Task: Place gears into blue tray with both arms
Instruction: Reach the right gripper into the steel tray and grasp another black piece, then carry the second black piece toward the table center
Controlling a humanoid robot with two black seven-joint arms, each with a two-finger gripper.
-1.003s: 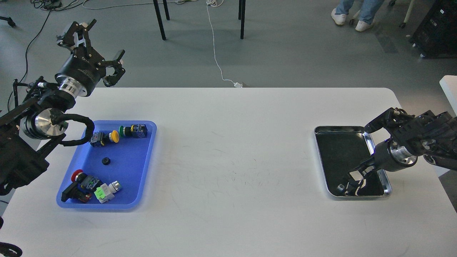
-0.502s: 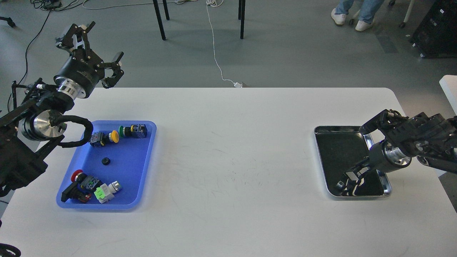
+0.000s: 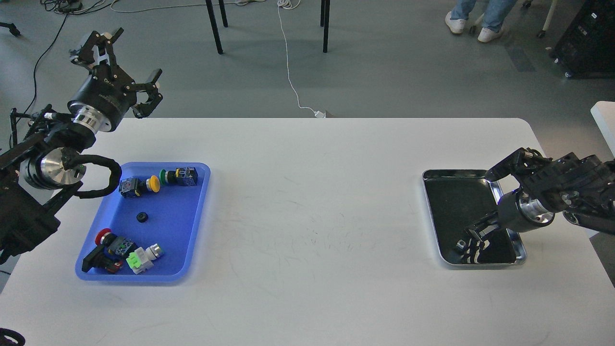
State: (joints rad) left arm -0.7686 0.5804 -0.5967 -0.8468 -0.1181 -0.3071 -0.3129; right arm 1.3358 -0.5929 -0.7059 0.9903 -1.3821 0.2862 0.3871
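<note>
One small black gear (image 3: 141,217) lies near the middle of the blue tray (image 3: 180,235) on the table's left side. My left gripper (image 3: 122,67) is raised beyond the table's far left corner, well above and behind the tray, open and holding nothing. My right gripper (image 3: 473,239) reaches down into the shiny steel tray (image 3: 432,211) at the right. Its dark fingers blend with the tray's dark inside, so I cannot tell their state or whether a gear sits between them.
Several coloured push-button switches share the blue tray: yellow (image 3: 153,182) and green (image 3: 166,176) caps at the far end, red (image 3: 103,236) and bright green (image 3: 134,261) ones at the near end. Chair legs, a white cable and a person's feet are on the floor beyond the table.
My left arm has barely moved, its gripper still open. My right gripper has shifted slightly inside the steel tray.
</note>
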